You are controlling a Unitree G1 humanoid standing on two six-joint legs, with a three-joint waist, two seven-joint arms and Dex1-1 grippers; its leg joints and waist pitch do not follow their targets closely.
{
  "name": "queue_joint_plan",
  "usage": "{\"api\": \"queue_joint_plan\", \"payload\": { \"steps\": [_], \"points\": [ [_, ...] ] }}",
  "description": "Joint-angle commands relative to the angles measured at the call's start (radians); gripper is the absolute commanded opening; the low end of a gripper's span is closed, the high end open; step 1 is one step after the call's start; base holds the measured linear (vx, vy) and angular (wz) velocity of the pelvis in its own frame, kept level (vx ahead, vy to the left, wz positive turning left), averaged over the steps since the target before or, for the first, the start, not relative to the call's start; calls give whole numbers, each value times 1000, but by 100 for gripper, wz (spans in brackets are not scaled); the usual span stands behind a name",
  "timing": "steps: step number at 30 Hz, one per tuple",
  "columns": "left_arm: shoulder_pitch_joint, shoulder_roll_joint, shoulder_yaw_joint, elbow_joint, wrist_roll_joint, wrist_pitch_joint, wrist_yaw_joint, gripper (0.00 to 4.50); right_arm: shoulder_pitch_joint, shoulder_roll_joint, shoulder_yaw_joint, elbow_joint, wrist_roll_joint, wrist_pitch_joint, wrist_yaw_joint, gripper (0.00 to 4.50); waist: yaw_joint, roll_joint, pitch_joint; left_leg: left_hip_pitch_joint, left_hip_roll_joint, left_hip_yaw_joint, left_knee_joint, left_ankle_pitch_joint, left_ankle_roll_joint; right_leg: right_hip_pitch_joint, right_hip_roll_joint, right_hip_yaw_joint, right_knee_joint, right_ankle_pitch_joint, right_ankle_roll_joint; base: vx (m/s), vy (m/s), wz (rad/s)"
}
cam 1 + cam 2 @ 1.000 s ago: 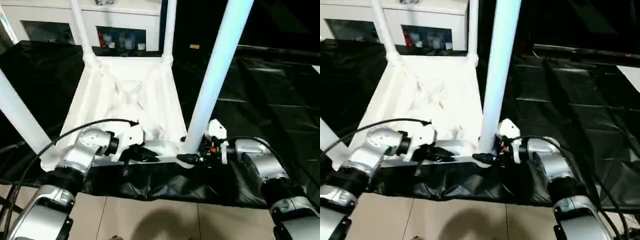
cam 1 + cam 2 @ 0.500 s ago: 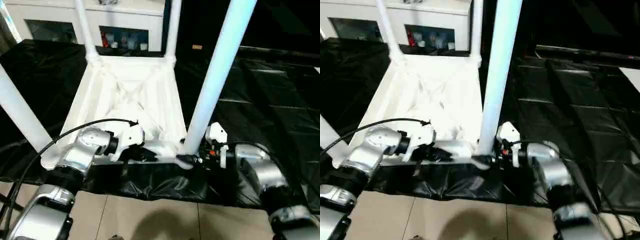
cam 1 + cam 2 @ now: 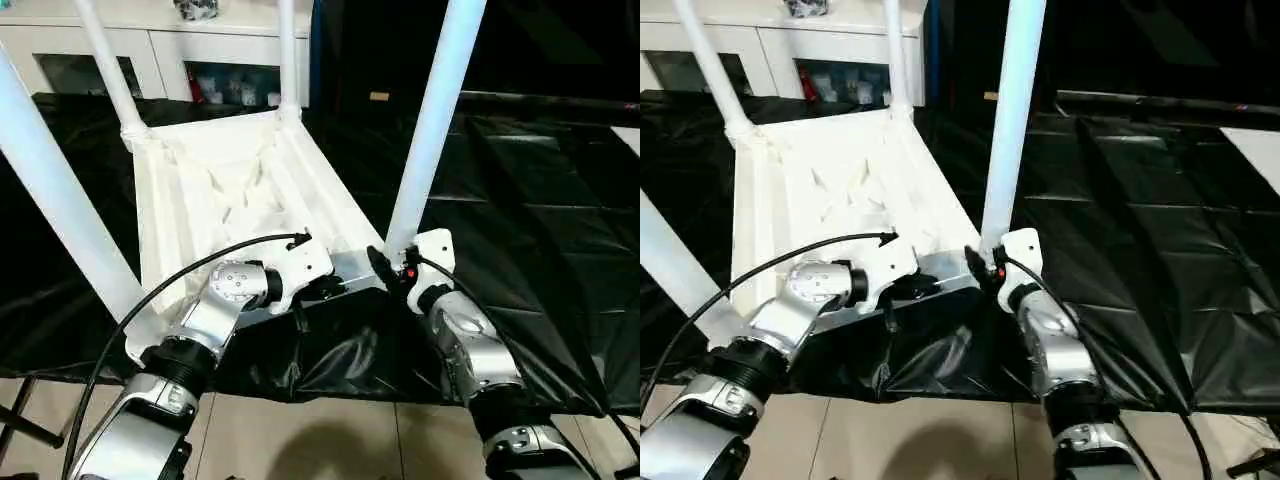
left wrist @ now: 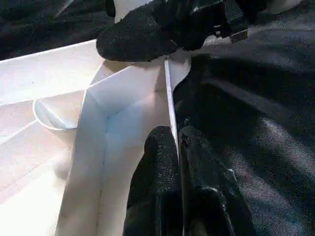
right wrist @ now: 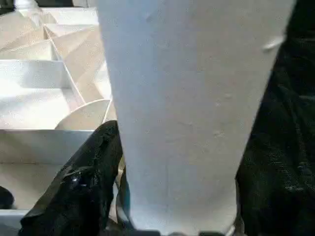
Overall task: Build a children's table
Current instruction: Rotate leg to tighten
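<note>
While table top [image 3: 230, 190] lies upturned, left claw [image 4: 178, 147] pinches its rim, right claw [image 3: 385, 272] clamps leg [image 3: 432, 120].

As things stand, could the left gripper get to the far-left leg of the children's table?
Probably not without letting go: the left gripper is shut on the near rim of the children's table, and the far-left leg rises at the opposite corner, across the ribbed underside.

Silver forearms [image 3: 470, 345], black cables [image 3: 150, 300]
</note>
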Motion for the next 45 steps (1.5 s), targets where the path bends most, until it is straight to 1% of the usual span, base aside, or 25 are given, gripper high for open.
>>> {"api": "queue_joint_plan", "payload": {
  "steps": [1,3,4,5,6,7,8,10,11,12,15,16,17,18,21,23,25,27,30,33,35,36,40,43,45],
  "points": [
    [-4,-43,-36,-15,-57,-55,-40,0,-24,8,73,-51,18,-21,149,360,-1,-10,-56,-2,54,-26,-68,-147,84,51,-71,65,-77,-179,-202,0,0,0],
    [-4,-18,-27,-11,-63,-63,-65,0,-29,-44,86,-43,15,-15,217,379,0,-12,-56,-5,54,-25,-64,-133,103,54,-72,64,-74,-151,-215,0,0,0],
    [-3,-5,-22,-9,-71,-65,-86,0,-32,-75,90,-36,19,-9,257,379,0,-15,-56,-5,54,-24,-64,-132,107,54,-72,64,-74,-153,-216,0,0,0],
    [-2,1,-19,-8,-74,-65,-96,0,-34,-89,91,-32,21,-5,276,379,3,-14,-56,-5,53,-24,-63,-132,112,55,-73,64,-74,-163,-217,0,0,0],
    [-1,14,-16,-5,-84,-68,-125,0,-35,-115,92,-35,35,2,326,379,2,-19,-55,-5,54,-23,-63,-136,114,54,-74,64,-77,-177,-216,0,0,0],
    [0,23,-14,-2,-89,-71,-144,0,-36,-132,93,-37,45,7,359,379,4,-17,-55,-5,54,-24,-63,-136,114,54,-75,64,-76,-184,-216,0,0,0],
    [1,32,-13,0,-97,-77,-168,0,-36,-149,95,-42,56,19,397,379,4,-15,-55,-2,56,-24,-63,-138,115,51,-73,64,-76,-187,-218,0,0,0],
    [2,40,-11,3,-103,-83,-187,0,-35,-165,101,-46,61,15,437,379,5,-15,-55,-2,57,-24,-63,-138,115,51,-73,64,-75,-183,-221,0,0,0],
    [-1,49,17,26,-138,-98,-224,0,-23,-211,125,-69,79,12,565,379,8,-15,-54,0,57,-24,-63,-143,118,51,-72,63,-74,-177,-222,0,0,0],
    [-3,57,30,37,-153,-104,-253,0,-19,-231,135,-75,82,9,626,379,10,-22,-54,-4,56,-24,-62,-140,125,55,-72,62,-73,-177,-220,0,0,0],
    [-3,80,28,46,-159,-107,-305,0,-24,-246,140,-69,86,19,678,379,17,-18,-56,-3,61,-22,-61,-123,125,53,-72,62,-68,-158,-230,0,0,0],
    [-7,101,25,52,-167,-105,-345,0,-31,-261,152,-62,91,28,725,365,16,-18,-55,-3,62,-22,-62,-126,121,51,-71,61,-67,-147,-235,0,0,0],
    [-9,110,24,53,-171,-102,-362,0,-33,-266,158,-61,93,35,745,356,18,-19,-54,-3,62,-21,-63,-133,119,52,-72,61,-66,-149,-238,0,0,0],
    [-12,117,24,57,-171,-105,-369,0,-38,-271,165,-54,88,31,757,356,20,-20,-55,-2,62,-21,-62,-137,114,52,-73,61,-67,-156,-239,0,0,0],
    [-20,142,15,61,-174,-110,-404,0,-61,-287,185,-24,78,27,798,322,23,-18,-55,0,63,-21,-63,-141,101,50,-73,61,-66,-164,-240,0,0,0],
    [-23,150,13,63,-176,-111,-424,0,-70,-292,192,-14,77,34,818,317,25,-18,-54,0,64,-21,-64,-139,95,51,-73,62,-66,-163,-239,0,0,0],
    [-24,156,9,65,-174,-114,-436,0,-74,-296,198,-9,73,33,826,289,26,-19,-55,0,63,-20,-63,-132,93,51,-72,62,-64,-148,-244,0,0,0],
    [-27,159,7,70,-173,-120,-445,0,-76,-300,201,-7,73,30,832,280,30,-19,-55,1,64,-20,-63,-123,93,51,-74,62,-62,-129,-248,0,0,0],
    [-31,164,10,77,-178,-123,-458,0,-75,-302,201,-8,77,34,845,249,33,-19,-56,1,64,-20,-62,-118,93,52,-74,62,-60,-119,-252,0,0,0],
    [-36,170,9,84,-185,-126,-471,0,-79,-303,204,-3,78,36,863,240,33,-19,-55,1,64,-20,-62,-125,92,53,-74,62,-61,-126,-251,0,0,0],
    [-36,173,7,85,-187,-127,-476,0,-79,-304,207,-2,81,36,869,215,33,-21,-56,0,64,-20,-62,-123,90,53,-74,62,-60,-127,-250,0,0,0],
    [-36,173,7,85,-187,-127,-476,0,-79,-304,207,-2,81,36,869,209,33,-19,-56,1,64,-20,-62,-121,88,53,-74,62,-60,-126,-251,0,0,0],
    [-36,176,5,89,-187,-127,-483,0,-60,-305,213,-15,84,45,872,201,33,-17,-56,2,65,-20,-63,-124,86,53,-74,62,-59,-123,-254,0,0,0],
    [-28,161,3,77,-168,-118,-422,0,-5,-280,214,-64,84,86,813,201,36,-19,-55,3,66,-21,-64,-118,88,53,-73,62,-59,-109,-253,0,0,0],
    [-27,147,-7,73,-141,-108,-362,0,19,-256,212,-65,64,74,744,201,35,-20,-52,4,67,-21,-67,-144,74,50,-76,63,-65,-151,-240,0,0,0]
  ]
}}
